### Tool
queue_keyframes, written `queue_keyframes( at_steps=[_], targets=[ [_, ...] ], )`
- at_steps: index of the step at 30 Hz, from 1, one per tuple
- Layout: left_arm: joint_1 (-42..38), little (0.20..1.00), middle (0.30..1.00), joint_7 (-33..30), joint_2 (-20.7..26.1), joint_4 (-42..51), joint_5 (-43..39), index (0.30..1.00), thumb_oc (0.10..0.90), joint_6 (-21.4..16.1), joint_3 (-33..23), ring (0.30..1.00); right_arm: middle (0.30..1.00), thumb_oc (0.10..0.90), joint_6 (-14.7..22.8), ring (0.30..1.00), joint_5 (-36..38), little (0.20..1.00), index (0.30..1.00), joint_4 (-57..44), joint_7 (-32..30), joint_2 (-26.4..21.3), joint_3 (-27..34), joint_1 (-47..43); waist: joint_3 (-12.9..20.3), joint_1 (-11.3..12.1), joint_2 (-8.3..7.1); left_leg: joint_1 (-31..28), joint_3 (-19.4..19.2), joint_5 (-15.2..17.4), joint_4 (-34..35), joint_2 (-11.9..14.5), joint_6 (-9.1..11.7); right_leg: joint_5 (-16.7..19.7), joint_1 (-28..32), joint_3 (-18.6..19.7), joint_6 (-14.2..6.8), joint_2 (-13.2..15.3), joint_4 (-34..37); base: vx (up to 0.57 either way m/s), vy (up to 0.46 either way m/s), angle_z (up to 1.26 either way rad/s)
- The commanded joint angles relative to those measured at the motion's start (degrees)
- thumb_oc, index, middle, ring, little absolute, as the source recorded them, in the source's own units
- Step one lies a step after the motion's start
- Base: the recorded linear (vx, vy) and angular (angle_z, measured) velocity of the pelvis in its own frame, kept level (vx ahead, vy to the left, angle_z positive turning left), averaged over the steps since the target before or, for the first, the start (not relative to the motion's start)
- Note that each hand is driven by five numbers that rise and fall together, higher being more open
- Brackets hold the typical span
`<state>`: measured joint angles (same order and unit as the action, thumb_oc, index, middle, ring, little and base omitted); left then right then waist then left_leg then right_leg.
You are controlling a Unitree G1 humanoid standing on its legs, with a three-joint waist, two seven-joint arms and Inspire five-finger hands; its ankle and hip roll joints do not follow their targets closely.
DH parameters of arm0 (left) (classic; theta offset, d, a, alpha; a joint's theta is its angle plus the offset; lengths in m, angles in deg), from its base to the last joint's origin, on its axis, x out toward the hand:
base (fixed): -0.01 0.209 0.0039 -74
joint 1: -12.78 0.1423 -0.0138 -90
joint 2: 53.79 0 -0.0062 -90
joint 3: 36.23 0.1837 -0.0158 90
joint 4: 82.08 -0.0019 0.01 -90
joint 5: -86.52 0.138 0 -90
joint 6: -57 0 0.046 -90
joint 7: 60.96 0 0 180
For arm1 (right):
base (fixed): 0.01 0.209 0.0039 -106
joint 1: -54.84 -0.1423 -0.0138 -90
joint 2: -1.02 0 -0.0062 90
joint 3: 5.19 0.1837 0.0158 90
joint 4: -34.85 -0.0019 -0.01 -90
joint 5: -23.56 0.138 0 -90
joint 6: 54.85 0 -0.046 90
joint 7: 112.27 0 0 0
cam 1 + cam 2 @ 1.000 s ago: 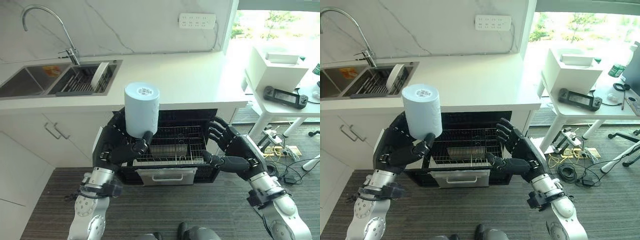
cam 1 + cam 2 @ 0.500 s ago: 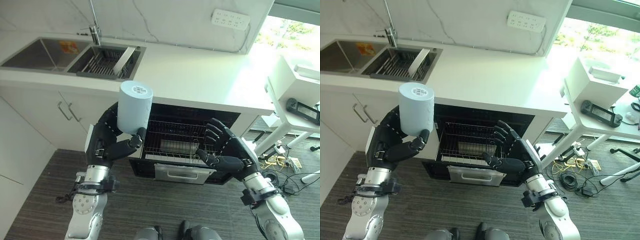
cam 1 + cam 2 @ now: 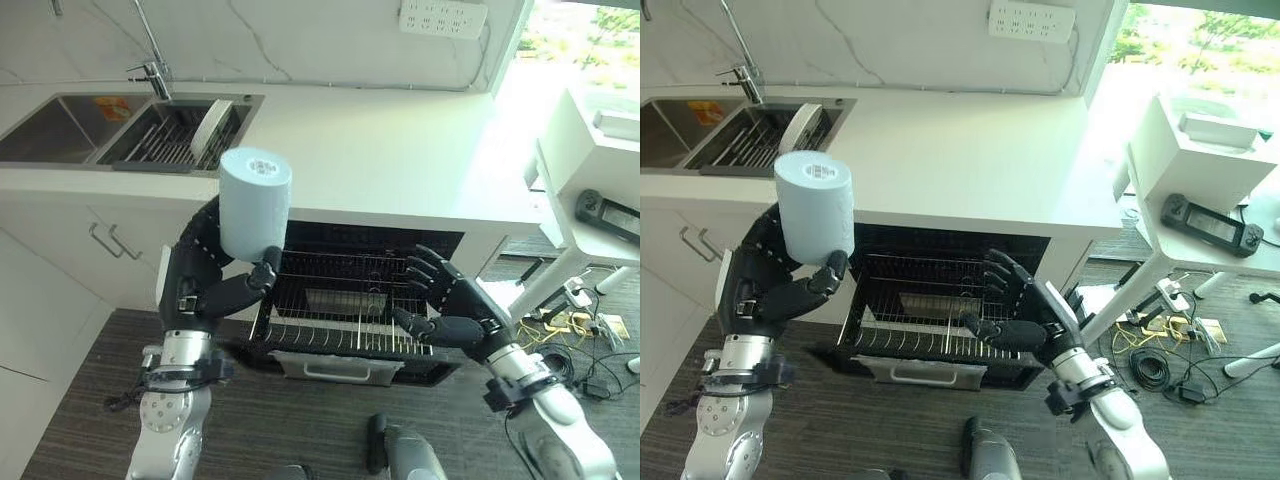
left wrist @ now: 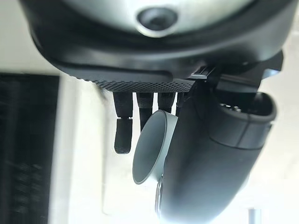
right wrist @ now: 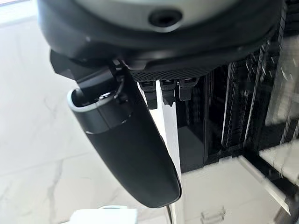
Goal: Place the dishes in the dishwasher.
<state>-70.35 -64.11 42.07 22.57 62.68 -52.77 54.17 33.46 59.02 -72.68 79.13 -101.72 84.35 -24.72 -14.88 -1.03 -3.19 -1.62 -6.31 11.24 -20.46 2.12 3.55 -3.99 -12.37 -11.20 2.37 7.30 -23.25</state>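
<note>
While white counter spans above, dishwasher rack juts over dark floor.

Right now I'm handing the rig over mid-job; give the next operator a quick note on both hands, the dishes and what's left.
Left hand: shut on the pale blue cup, held bottom-up above the front left of the dishwasher rack.
Right hand: open, holding nothing, at the right front of the rack.
Dishwasher rack: pulled out under the counter, with nothing lying in it.
White plate: standing in the sink drainer.
Done: rack out, cup picked up.
Left: set the cup in the rack, then probably fetch the plate.
</note>
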Motion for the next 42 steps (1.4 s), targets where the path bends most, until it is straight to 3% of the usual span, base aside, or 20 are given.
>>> queue_keyframes(
  at_steps=[1, 5, 9, 14, 31, 42],
  targets=[
    [-4.2, 0.3, 0.3, -1.6, 2.0, 3.8, 1.9, 0.3, 0.4, -7.9, -0.5, 0.3, 0.9, 0.8, 5.0, 0.9, 6.1, 0.9, 0.9, -4.3, 1.1, 1.7, 1.0, -5.5, 4.6, -0.2, 0.38, 3.1, -5.7, 1.2, 3.3, 2.2, -1.8, -4.8, 6.1, -1.1, -8.1, -0.1, 6.1, 0.0, 0.113, -0.01],
    [-5.5, 0.3, 0.3, -3.9, 2.1, 2.0, 5.2, 0.3, 0.4, -8.3, 1.3, 0.3, 0.9, 0.8, 4.5, 0.9, 6.8, 0.9, 0.9, -4.4, 1.0, 2.0, 0.2, -6.1, 5.8, -0.7, 1.23, 4.6, -3.5, 2.5, 3.3, 2.6, -1.5, -4.9, 5.7, -1.5, -8.6, 0.2, 6.1, 0.0, 0.109, -0.08],
    [-7.5, 0.3, 0.3, -3.7, 3.2, 0.0, 8.0, 0.3, 0.4, -7.4, 1.8, 0.3, 0.9, 0.8, 3.9, 0.9, 9.0, 0.9, 0.9, -4.8, 1.8, 3.1, 0.2, -5.9, 6.8, -1.6, 0.76, 3.3, -4.2, 4.3, 3.3, 3.0, -1.2, -3.8, 5.2, -3.1, -10.0, 1.8, 6.1, 0.05, 0.054, 0.23],
    [-10.0, 0.3, 0.3, -3.6, 4.5, -3.6, 13.5, 0.3, 0.4, -8.4, 3.9, 0.3, 0.9, 0.8, 4.2, 0.9, 13.0, 0.9, 0.9, -5.1, 2.8, 5.1, -2.0, -8.8, 6.3, -1.1, -0.04, 2.1, -3.1, 5.9, 3.3, 1.8, -2.6, -2.3, 4.8, -4.1, -11.1, 2.9, 6.1, 0.03, 0.031, 0.12],
    [-12.7, 0.3, 0.3, 0.1, 5.2, -5.7, 14.3, 0.3, 0.4, -7.3, 12.2, 0.3, 0.9, 0.8, 5.5, 0.9, 16.4, 0.9, 0.9, -4.6, -2.5, 8.3, -7.3, -14.6, 6.8, 1.1, -0.54, 0.3, -2.2, 7.5, 3.3, 1.2, -4.4, -1.3, 6.0, -5.6, -12.3, 4.2, 6.1, 0.02, 0.002, 0.03],
    [-13.0, 0.3, 0.3, -0.3, 4.9, -4.5, 14.7, 0.3, 0.4, -6.7, 14.6, 0.3, 0.9, 0.8, 4.9, 0.9, 17.4, 0.9, 0.9, -3.1, -7.1, 9.8, -7.8, -15.1, 6.9, 1.0, -0.59, -0.5, -1.8, 8.3, 3.3, 0.8, -4.8, -0.9, 6.0, -6.0, -12.5, 4.6, 6.1, 0.0, 0.0, 0.0]
  ],
)
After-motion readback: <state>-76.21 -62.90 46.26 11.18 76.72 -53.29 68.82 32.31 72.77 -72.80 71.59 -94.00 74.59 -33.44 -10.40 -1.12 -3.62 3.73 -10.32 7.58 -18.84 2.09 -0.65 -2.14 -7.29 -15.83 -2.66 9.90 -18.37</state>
